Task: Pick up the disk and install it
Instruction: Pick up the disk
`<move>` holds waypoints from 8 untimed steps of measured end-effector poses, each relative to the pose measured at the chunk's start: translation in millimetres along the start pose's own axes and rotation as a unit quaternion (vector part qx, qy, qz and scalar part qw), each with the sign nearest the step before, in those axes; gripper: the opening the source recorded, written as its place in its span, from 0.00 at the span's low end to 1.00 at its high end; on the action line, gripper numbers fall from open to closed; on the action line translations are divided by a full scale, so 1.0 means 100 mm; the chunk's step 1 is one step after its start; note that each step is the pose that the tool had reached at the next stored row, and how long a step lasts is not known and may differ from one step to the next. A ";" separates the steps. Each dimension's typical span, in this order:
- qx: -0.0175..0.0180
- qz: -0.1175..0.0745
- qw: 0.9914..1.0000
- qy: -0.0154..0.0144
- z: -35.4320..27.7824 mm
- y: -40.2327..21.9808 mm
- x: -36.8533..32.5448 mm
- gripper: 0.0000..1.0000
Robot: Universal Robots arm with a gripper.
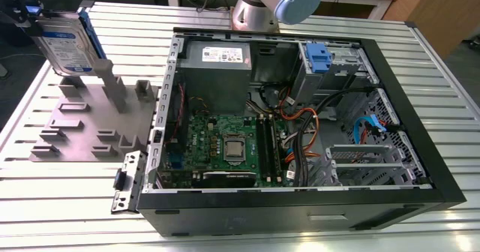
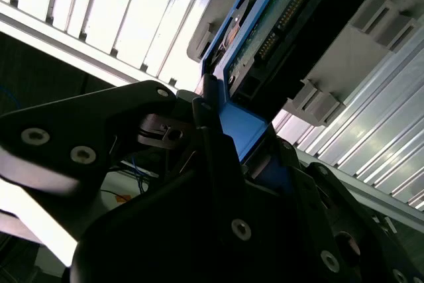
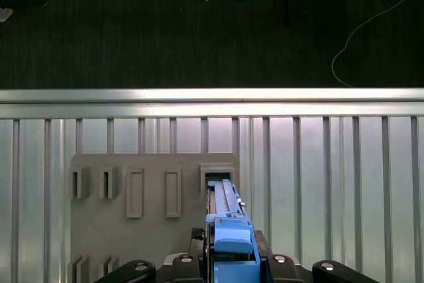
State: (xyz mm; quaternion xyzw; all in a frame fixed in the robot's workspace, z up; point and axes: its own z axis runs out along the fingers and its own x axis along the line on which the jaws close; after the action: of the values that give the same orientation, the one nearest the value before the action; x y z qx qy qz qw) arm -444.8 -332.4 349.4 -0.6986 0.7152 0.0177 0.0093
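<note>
The disk (image 1: 64,44) is a silver-grey drive with a white-and-blue label and a blue carrier frame. It stands on edge at the exterior view's far left, over the grey slotted holder (image 1: 82,122). My gripper (image 1: 22,13) is at its upper end, shut on the blue frame. In the first wrist view the disk (image 3: 228,230) runs from my gripper (image 3: 228,260) down to a slot in the holder (image 3: 146,183); I cannot tell whether it is still seated. In the second wrist view the black fingers (image 2: 205,107) clamp the disk's blue frame (image 2: 242,127).
An open black computer case (image 1: 420,151) lies on the slatted metal table (image 1: 45,207), to the exterior view's right of the holder. Inside are a motherboard (image 1: 225,145), cables, a grey power supply (image 1: 217,61) and a drive bay with a blue latch (image 1: 318,58). The arm's base (image 1: 262,4) stands behind the case.
</note>
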 end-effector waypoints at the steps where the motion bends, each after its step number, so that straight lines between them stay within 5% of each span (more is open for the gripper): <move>1: 0.000 0.000 1.000 0.000 -0.001 0.000 0.000 0.37; 8: 0.000 0.000 1.000 0.000 -0.060 0.001 -0.002 0.37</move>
State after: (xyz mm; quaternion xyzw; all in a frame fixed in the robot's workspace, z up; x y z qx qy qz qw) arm -444.8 -332.4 355.4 -0.6986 0.7152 0.0178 0.0092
